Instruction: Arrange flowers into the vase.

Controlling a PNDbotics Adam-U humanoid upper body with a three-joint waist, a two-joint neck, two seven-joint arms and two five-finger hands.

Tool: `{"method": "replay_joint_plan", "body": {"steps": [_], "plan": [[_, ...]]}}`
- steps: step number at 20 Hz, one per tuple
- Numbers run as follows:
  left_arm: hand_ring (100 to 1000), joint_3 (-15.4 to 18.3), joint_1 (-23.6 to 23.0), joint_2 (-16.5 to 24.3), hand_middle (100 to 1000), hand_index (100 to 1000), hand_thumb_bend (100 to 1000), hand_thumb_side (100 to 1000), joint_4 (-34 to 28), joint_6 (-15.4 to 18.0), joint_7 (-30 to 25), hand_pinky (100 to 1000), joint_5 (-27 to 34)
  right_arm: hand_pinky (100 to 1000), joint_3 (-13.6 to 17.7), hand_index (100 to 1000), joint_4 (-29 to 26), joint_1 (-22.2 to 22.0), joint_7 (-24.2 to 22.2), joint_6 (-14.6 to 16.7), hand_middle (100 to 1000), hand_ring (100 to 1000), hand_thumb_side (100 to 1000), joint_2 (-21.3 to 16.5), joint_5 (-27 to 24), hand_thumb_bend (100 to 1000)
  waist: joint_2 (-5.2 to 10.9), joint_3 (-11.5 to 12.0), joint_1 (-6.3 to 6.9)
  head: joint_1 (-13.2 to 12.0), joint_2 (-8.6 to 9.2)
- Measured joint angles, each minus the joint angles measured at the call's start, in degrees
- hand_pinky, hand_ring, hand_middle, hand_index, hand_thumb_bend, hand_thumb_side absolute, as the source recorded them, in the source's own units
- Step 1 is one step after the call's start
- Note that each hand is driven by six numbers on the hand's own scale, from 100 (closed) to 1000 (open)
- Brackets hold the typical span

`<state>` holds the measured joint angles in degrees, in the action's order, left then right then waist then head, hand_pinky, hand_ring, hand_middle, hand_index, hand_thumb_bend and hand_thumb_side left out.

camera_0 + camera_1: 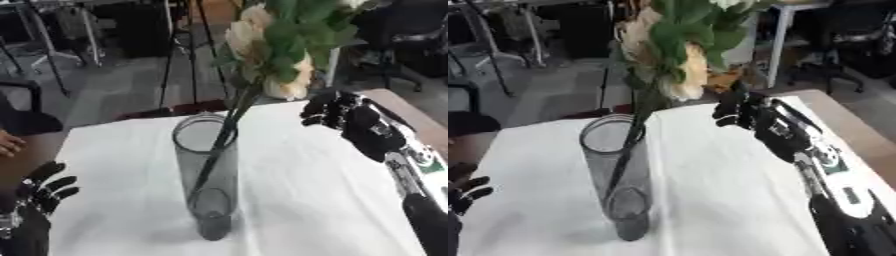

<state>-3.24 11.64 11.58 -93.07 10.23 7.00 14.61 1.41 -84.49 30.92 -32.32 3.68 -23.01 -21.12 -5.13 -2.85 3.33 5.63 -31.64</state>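
The right hand (337,116) hangs above the far right part of the surface (306,200), its fingers curled inward and holding nothing; its black and silver forearm runs back toward the near right corner. Just to the left of that hand, apart from it, stand the flowers (271,45): cream blooms among green leaves, high above the rim of the vase; the lowest bloom hangs nearest the curled fingers without touching them, as far as the views show. Below the blooms the dark stems (223,145) slant down and to the left of the right hand, passing through the mouth of the vase (207,175) and reaching toward its bottom; they lean against the far right side of the rim. The vase is a tall cylinder of clear, greyish glass, standing upright on the white cloth that covers the surface, lower than the right hand and to its left. The left hand (44,192) hangs above the near left corner, well to the left of the vase, fingers up and loosely spread, touching nothing. Beyond the surface lie a grey floor, tripod legs and chairs.
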Motion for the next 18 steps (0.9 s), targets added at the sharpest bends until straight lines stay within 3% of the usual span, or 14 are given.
{"method": "replay_joint_plan", "body": {"steps": [18], "plan": [[697,0.3,0.0,0.0,753,809,981,876,-1.0,-0.1,0.7,706,0.0,771,0.3,755,-2.0,-2.2,0.1,0.3,673,756,613,-0.5,-0.2,828,0.00,-0.4,0.02,-0.2,1.22]]}}
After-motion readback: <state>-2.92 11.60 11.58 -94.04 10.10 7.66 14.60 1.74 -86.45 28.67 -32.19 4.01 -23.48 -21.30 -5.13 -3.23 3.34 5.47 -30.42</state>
